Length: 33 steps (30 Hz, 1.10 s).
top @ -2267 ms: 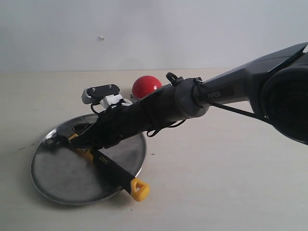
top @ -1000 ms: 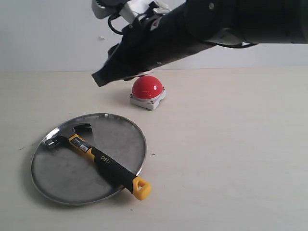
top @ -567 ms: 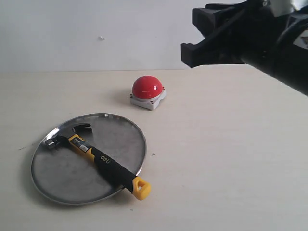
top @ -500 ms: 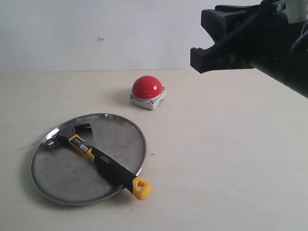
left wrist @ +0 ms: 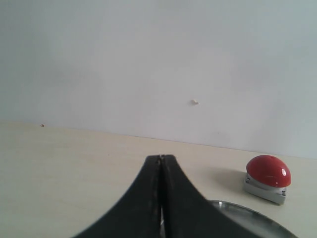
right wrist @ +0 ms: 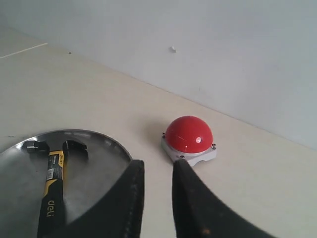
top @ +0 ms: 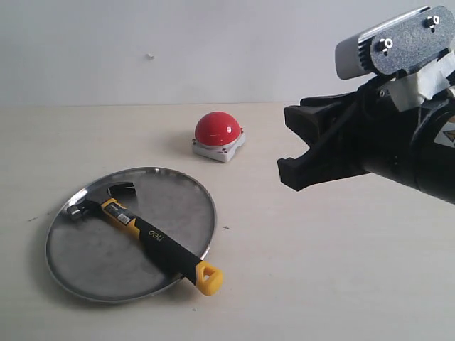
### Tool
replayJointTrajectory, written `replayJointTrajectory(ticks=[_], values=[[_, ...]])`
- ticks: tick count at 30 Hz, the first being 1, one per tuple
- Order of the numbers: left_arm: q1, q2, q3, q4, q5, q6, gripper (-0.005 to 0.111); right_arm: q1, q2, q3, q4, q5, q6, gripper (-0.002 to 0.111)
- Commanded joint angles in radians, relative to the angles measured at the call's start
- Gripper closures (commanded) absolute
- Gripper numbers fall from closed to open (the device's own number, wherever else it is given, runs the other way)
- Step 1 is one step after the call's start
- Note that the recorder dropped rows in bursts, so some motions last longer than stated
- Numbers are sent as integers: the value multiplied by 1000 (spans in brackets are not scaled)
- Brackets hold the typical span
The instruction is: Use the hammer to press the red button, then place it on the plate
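The hammer [top: 153, 238] lies flat in the plate [top: 92, 259], its dark head near the far left rim and its yellow looped end overhanging the near rim. Nothing holds it. The red button [top: 217, 129] sits on its grey base behind the plate. My right gripper [top: 288, 145] hangs open and empty above the table, to the right of the button and apart from it. The right wrist view shows the right gripper [right wrist: 157, 163], the hammer [right wrist: 53, 183], the plate [right wrist: 99, 153] and the button [right wrist: 189, 134]. My left gripper [left wrist: 160, 157] is shut and empty. It is out of the exterior view.
A pale tabletop [top: 320, 270] ends at a white wall [top: 213, 50] behind the button. The left wrist view catches the button [left wrist: 267, 171] and a piece of the plate's rim [left wrist: 242, 213].
My right gripper let go of the hammer on the plate, rose, and swung away to the right. It has since come lower. Hammer, plate and button have stayed put.
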<state>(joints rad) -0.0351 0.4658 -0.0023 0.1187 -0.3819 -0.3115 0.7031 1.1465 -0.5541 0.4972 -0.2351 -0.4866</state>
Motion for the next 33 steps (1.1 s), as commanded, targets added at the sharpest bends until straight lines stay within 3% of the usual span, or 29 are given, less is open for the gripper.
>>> replayJointTrajectory(ticks=[1, 21, 26, 33], values=[[-5, -3, 2, 1, 4, -1, 107, -1, 5, -1, 0, 2, -9, 87], [-5, -3, 2, 1, 4, -1, 107, -9, -7, -1, -9, 23, -75, 87], [-5, -3, 2, 1, 4, -1, 107, -144, -103, 5, 2, 167, -82, 87], [-5, -3, 2, 1, 4, -1, 107, -430, -344, 117, 2, 182, 27, 87]])
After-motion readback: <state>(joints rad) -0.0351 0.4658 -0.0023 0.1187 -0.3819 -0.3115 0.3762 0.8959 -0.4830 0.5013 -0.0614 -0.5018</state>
